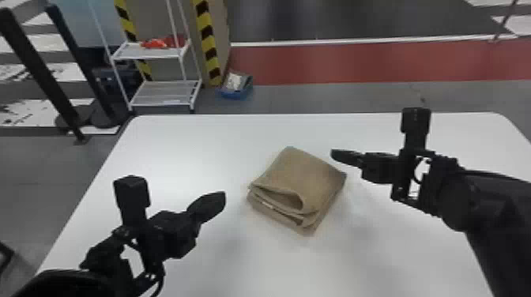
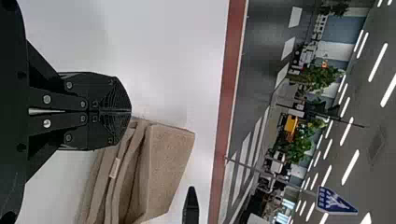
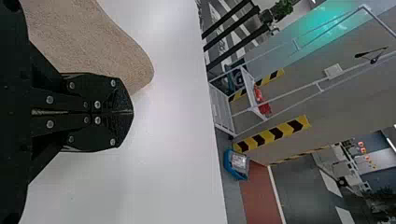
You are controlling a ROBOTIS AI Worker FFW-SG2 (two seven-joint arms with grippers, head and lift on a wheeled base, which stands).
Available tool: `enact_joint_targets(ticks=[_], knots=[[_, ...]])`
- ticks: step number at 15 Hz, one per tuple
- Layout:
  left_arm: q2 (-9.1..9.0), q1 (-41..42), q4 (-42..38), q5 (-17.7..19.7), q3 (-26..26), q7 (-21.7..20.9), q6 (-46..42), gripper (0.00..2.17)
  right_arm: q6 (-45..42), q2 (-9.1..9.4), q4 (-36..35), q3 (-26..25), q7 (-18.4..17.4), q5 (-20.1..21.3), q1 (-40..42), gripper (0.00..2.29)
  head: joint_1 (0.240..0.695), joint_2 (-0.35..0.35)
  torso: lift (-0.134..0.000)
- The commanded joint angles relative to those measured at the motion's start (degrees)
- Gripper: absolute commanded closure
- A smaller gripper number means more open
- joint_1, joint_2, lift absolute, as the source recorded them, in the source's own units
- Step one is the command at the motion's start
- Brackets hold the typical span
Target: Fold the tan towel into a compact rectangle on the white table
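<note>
White is the round-cornered table (image 1: 177, 138) before us, and here's our folded tan cloth towel (image 1: 304, 170) lying on it, between the grippers! We see the black left gripper (image 1: 222, 195), flat fingers together, holding nothing; the black right gripper (image 1: 334, 153), likewise together and empty. Beyond, we've got a white metal rack (image 1: 166, 95), a blue bin (image 1: 236, 94) and red flooring (image 1: 316, 65).

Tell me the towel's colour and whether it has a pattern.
The towel is plain tan, with no visible pattern; best in the head view.
</note>
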Motion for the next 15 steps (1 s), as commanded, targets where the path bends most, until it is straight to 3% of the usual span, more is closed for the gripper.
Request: enact_joint_targets(ticks=[1,3,6,15], knots=[[-0.10,-0.84,1.58,0.00,0.03,0.99,-3.53,1.72,1.59,-0.32,-10.15,-3.39,-0.32,0.36,7.04,2.18,0.695,0.102,-0.125],[-0.19,-2.42,3.60,1.41,0.12,0.99,-3.71,1.72,1.06,-0.58,-17.09,-6.11,-0.85,1.24,13.11,2.18,0.695,0.095,-0.125],[-0.19,-3.39,5.01,1.41,0.12,1.25,-3.53,1.72,-2.63,-0.58,-21.22,-7.34,-2.08,3.96,19.87,2.18,0.695,0.057,-0.125],[-0.19,-3.56,5.10,1.32,-0.50,1.16,-3.71,1.72,-8.26,0.12,-11.47,-2.07,-2.08,3.61,15.83,2.18,0.695,0.062,-0.125]])
